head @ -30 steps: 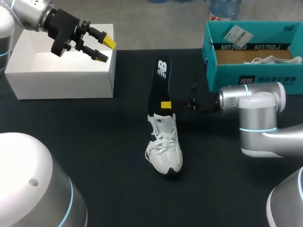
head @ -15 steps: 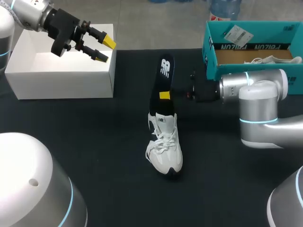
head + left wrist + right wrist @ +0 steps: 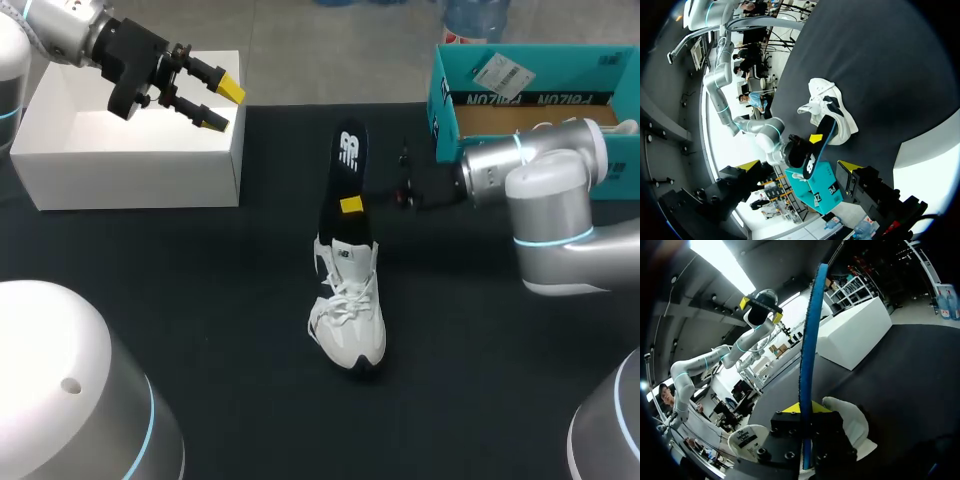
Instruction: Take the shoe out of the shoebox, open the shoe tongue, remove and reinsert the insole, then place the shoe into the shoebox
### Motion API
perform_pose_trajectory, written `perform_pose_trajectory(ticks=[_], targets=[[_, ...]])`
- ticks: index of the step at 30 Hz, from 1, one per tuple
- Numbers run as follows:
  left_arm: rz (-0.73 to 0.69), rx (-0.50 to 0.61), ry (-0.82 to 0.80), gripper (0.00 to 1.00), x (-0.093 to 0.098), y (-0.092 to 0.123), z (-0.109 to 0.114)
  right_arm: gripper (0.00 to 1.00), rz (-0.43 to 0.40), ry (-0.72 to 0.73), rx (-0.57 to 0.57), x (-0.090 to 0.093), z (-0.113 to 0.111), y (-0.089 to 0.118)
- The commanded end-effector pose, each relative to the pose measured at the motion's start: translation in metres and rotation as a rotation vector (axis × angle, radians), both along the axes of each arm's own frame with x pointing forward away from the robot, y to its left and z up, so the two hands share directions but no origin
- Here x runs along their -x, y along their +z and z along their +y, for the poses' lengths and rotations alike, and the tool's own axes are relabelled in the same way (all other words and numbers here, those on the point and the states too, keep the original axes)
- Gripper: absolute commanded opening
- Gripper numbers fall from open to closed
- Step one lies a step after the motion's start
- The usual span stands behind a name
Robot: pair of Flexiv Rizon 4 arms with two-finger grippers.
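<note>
A white logo marks the dark insole (image 3: 345, 180), pinched between the right gripper (image 3: 350, 205) fingers, its lower end apparently inside the white shoe (image 3: 348, 310) mid-table. The left gripper (image 3: 222, 105) hovers spread over the white box (image 3: 120, 165).

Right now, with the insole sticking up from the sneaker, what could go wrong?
1. Nothing pins the white sneaker: the left gripper hangs open over the white box, so the sneaker may drag or tip with the insole.
2. The right gripper pinches the insole low down; its long free end could flex or twist loose.
</note>
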State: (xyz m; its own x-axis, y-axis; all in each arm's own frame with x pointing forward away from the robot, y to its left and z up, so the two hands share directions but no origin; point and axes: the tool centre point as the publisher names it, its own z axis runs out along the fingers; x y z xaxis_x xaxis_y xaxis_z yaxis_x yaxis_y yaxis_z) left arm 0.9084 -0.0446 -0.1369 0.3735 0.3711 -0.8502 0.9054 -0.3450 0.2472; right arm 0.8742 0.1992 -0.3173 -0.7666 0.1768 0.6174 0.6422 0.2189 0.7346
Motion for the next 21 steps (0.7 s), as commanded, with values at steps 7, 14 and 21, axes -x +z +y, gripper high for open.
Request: perform_pose_trajectory(ticks=[7,14,21], targets=[[-0.001,-0.003,0.000,1.00,0.001,0.000,0.001,0.00,0.039,-0.027,0.002,0.020,0.006,-0.015],[-0.001,-0.003,0.000,1.00,0.001,0.000,0.001,0.00,0.073,-0.040,-0.005,0.033,0.012,-0.024],[-0.001,-0.003,0.000,1.00,0.001,0.000,0.001,0.42,0.016,-0.043,0.020,0.026,0.011,-0.008]])
